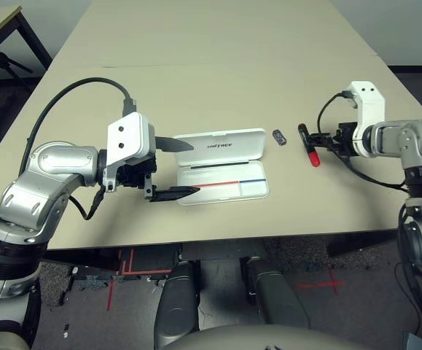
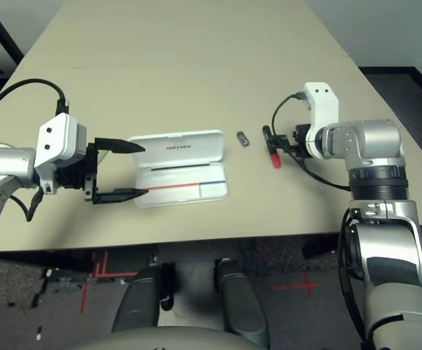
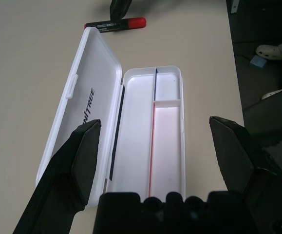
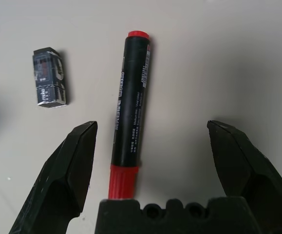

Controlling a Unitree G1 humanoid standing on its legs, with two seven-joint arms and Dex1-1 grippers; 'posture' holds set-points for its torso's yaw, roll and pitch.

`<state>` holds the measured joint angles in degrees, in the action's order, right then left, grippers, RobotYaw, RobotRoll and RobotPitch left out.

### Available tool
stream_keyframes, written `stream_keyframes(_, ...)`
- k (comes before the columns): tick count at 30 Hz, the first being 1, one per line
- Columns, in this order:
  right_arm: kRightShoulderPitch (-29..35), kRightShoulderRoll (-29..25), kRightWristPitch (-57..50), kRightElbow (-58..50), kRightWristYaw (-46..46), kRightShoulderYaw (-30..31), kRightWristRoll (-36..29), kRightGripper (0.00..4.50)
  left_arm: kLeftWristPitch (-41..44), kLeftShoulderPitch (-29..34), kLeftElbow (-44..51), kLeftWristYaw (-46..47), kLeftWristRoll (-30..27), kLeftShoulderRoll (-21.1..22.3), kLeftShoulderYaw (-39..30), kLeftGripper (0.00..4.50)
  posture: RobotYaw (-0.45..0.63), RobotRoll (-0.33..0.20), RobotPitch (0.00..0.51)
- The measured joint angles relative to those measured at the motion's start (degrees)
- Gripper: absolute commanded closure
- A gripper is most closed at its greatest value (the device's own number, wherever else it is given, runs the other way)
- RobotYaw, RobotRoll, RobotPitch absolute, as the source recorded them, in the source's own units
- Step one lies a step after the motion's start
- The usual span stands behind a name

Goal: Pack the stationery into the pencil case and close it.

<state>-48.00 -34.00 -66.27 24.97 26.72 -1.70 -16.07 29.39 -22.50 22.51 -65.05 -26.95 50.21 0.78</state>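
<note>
Pencil case (image 1: 240, 191), flat white hard plastic with rounded corners, lying open on the pale beige table (image 1: 218, 87) in front of the robot. Lid leaning back on the far side, with dark lettering on its inner face; shallow tray on the near side, with a long compartment beside the hinge and two smaller ones along the near edge. Red and blue line along the divider, dark strip beside the hinge, and no stationery in any compartment.

Left gripper (image 1: 194, 168) at the left end of the case, black fingers spread wide, with nothing in their hold. No contact with the case.

Right gripper (image 4: 153, 123) above the table, right of the case, fingers likewise wide apart and nothing gripped. Between them in the right wrist view, with a gap on either side, a black cylindrical marker with a red cap (image 4: 128, 107), flat on the table, cap towards the robot.

Between case and marker, on the bare tabletop, a tiny dark grey block-like piece (image 4: 49, 77) with printed faces. Behind the left gripper, in the right eye view, a sliver of a lime-green bar (image 2: 103, 155), mostly hidden.
</note>
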Motion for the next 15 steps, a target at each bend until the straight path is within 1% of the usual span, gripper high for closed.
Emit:
stream_keyframes(2,-0.72,0.72,1.93,2.48,0.04,1.06,1.11,0.00,0.00,-0.01,0.26,0.13,0.00,0.00,0.10,0.03,-0.04,0.000,0.139)
stream_keyframes(7,-2.24,2.06,5.21,6.95,0.70,1.51,3.06,0.00,0.00,-0.01,1.01,0.19,0.01,0.00,0.34,0.03,-0.04,0.000,0.138)
stream_keyframes(15,-2.81,2.93,7.90,9.22,2.05,1.79,5.29,0.00,0.00,-0.01,1.29,0.23,0.03,0.00,0.36,0.03,-0.04,0.000,0.134)
